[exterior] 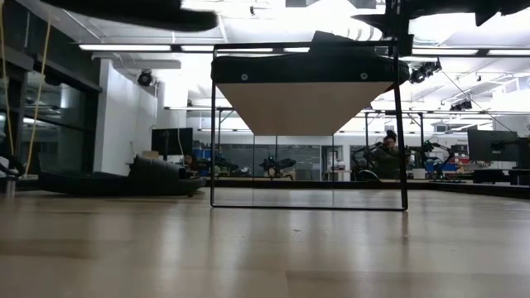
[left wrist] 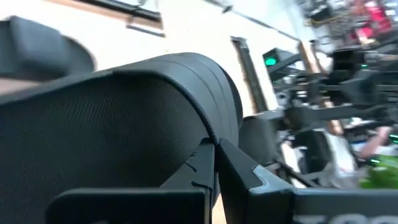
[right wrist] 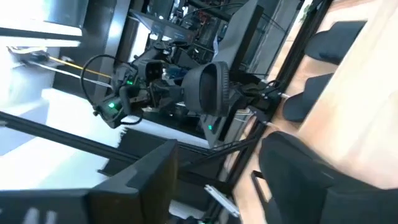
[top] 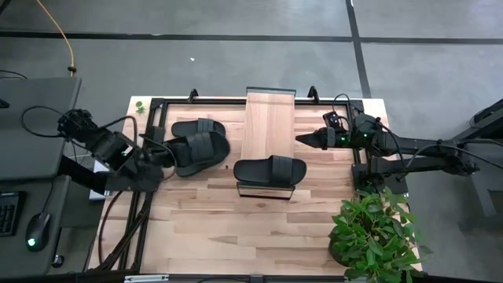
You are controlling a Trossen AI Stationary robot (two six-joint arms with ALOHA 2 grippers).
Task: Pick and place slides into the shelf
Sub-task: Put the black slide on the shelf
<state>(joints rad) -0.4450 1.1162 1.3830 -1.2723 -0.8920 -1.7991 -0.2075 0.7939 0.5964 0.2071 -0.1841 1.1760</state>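
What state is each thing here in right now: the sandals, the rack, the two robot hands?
First slide: lying crosswise on the shelf's near end, nothing gripping it.
Second slide: gripped by the left arm, apparently lifted.
Third slide: flat on the table, untouched.
Shelf: upright, one slide on top.
Left gripper: jaws shut on the second slide.
Right gripper: jaws open, empty, beside the shelf.
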